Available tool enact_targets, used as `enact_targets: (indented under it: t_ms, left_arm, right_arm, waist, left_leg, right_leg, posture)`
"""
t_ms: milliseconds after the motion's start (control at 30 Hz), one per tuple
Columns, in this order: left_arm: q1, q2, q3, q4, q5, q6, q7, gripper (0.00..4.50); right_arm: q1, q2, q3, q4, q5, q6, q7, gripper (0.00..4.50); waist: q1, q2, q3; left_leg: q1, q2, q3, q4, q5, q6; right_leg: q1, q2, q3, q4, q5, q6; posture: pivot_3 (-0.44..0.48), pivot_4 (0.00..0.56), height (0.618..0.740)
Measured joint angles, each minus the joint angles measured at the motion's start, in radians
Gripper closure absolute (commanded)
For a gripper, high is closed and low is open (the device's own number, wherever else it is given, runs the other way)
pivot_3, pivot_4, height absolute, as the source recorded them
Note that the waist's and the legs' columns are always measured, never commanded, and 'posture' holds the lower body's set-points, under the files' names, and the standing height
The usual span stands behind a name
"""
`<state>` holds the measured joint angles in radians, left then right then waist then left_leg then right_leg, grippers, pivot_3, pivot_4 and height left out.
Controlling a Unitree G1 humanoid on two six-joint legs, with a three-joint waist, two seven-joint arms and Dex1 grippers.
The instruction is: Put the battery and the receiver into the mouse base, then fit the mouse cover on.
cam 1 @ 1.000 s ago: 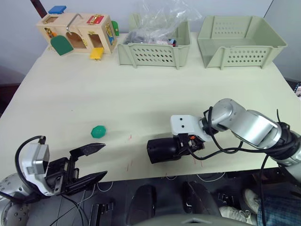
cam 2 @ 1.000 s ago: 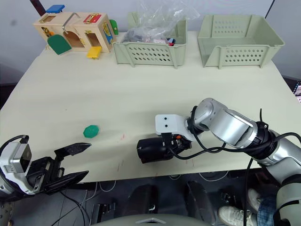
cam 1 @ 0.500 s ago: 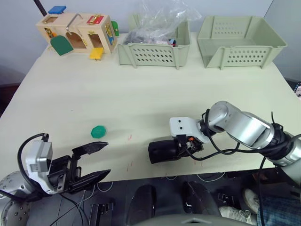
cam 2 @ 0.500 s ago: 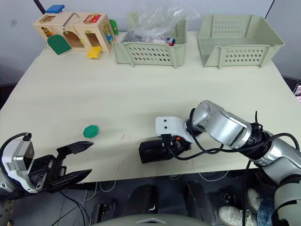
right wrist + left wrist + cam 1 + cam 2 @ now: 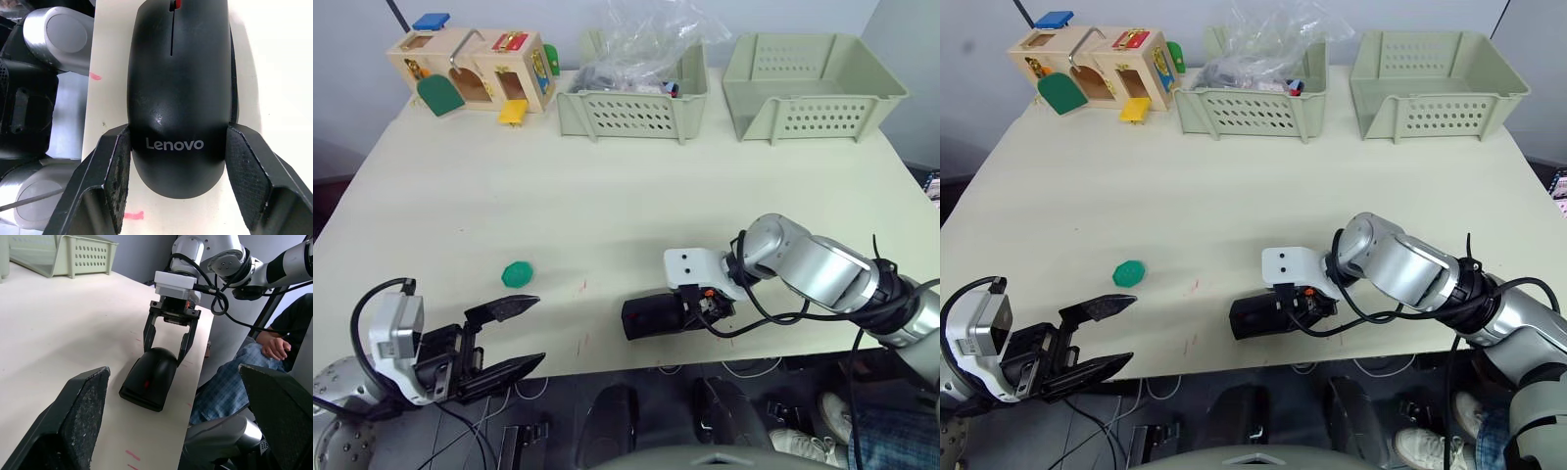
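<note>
Black and matte, the mouse cover (image 5: 180,93) sits seated on the mouse base (image 5: 651,317), the assembled mouse lying on the cream desk (image 5: 607,196) at lower centre of the head views, close to the desk's near edge. A red scroll wheel shows at its front end, and "Lenovo" lettering is legible on the shell in the right wrist view. Right end effector (image 5: 697,306) straddles the rear of the mouse, its two fingers (image 5: 115,176) spread to either side with the pads against or just beside the flanks. Left end effector (image 5: 514,338) hangs at lower left beyond the desk edge, fingers spread and holding nothing. A small green piece (image 5: 517,274) lies on the desk left of the mouse. Two pale green baskets (image 5: 813,83) and a wooden latch box (image 5: 475,69) stand along the far edge.
</note>
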<state>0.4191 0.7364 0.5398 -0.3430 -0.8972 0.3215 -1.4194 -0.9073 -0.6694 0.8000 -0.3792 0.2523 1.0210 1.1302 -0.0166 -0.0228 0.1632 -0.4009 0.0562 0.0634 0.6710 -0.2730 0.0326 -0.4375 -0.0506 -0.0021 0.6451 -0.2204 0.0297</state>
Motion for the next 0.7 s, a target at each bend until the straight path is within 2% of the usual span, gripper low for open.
enact_targets:
  t_ms: [700]
  left_arm:
    - [0.037,-0.026,0.0,-0.002,0.001,-0.008,0.002,0.0]
  right_arm:
    - [-0.023,0.031,0.021,0.049,-0.064,-0.037,0.058,2.25]
  waist:
    - [-0.004,-0.002,-0.002]
  left_leg:
    - [0.003,0.001,0.004,0.001,0.0,-0.001]
  right_leg:
    - [0.0,0.001,0.0,0.003,0.001,-0.001]
  posture:
    - [0.0,0.15,0.74]
